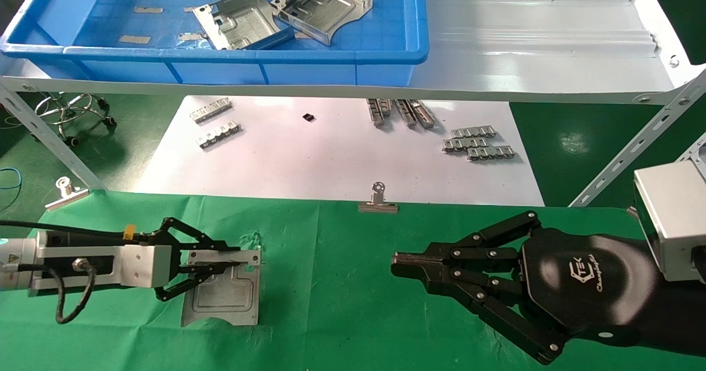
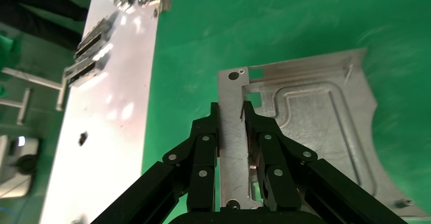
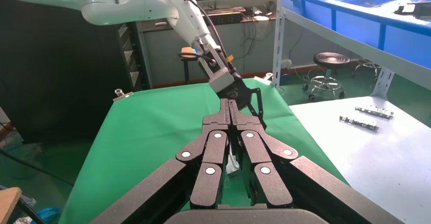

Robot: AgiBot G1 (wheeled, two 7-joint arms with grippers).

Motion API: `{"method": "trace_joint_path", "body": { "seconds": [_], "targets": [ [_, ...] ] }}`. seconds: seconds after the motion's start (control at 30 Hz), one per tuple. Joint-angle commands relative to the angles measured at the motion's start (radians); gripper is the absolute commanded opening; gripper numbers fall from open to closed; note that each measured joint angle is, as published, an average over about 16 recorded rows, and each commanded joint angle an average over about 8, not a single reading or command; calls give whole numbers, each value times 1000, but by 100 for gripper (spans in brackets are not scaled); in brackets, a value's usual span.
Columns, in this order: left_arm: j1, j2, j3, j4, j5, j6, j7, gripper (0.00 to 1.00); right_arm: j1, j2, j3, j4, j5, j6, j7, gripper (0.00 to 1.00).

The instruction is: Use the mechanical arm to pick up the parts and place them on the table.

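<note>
On green table [image 1: 342, 283], left gripper [image 1: 234, 263] fingers pinching part [image 1: 223, 296], right gripper [image 1: 402, 266] fingers closed.

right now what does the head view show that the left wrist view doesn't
Of the two, only the head view shows the blue bin with two more parts on the shelf, and the right hand shut and empty over the green table. Both views show the left hand's fingers gripping the plate's flange. Both show the left hand holding the plate on the cloth.
</note>
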Motion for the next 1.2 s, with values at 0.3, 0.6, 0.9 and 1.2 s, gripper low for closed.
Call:
{"method": "trace_joint_path", "body": {
  "seconds": [0.3,0.6,0.9,1.2],
  "targets": [
    [12,22,-5,39,4,-37,55,100,0,0,0,0,0,0,0,0],
    [-1,3,-19,56,-34,15,17,100,0,0,0,0,0,0,0,1],
    [-9,-47,-8,26,-69,147,-230,100,0,0,0,0,0,0,0,100],
    [45,-63,-64,-67,-124,140,-333,100,0,0,0,0,0,0,0,100]
  ]
}}
